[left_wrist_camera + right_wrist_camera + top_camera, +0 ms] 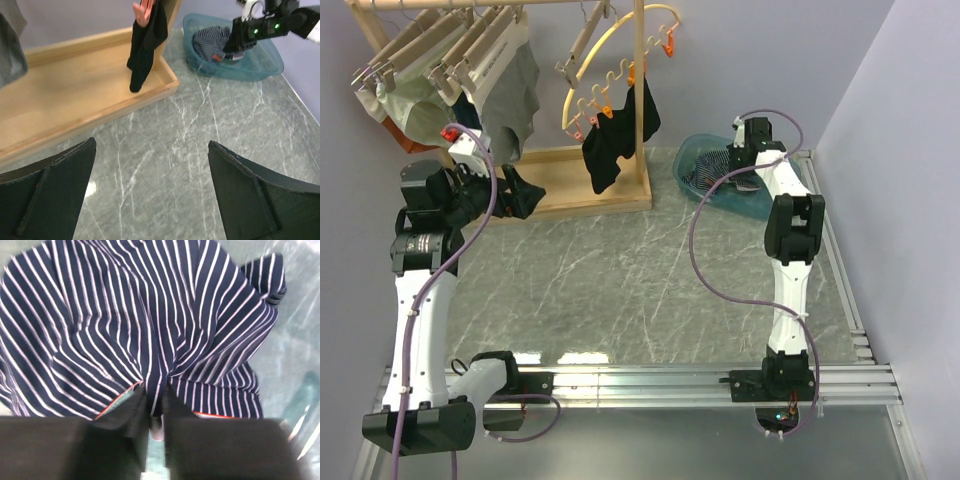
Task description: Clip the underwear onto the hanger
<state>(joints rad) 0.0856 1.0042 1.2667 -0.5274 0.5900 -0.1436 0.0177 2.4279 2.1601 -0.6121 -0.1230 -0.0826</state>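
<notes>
Field notes: one striped underwear (150, 315), one teal basket (260, 67) around it. My right gripper (156, 396) pointed down into the basket, arm stretched forward. Its jaws were nearly together, pinching a fold of the underwear between the fingertips, the rest bunched just ahead of them. My left gripper (150, 195) hung over the table, spread wide, holding nothing.

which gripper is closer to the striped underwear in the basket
Right. The right gripper pinches a fold of the underwear in the basket; the left gripper hangs open across the table by the wooden rack.
</notes>
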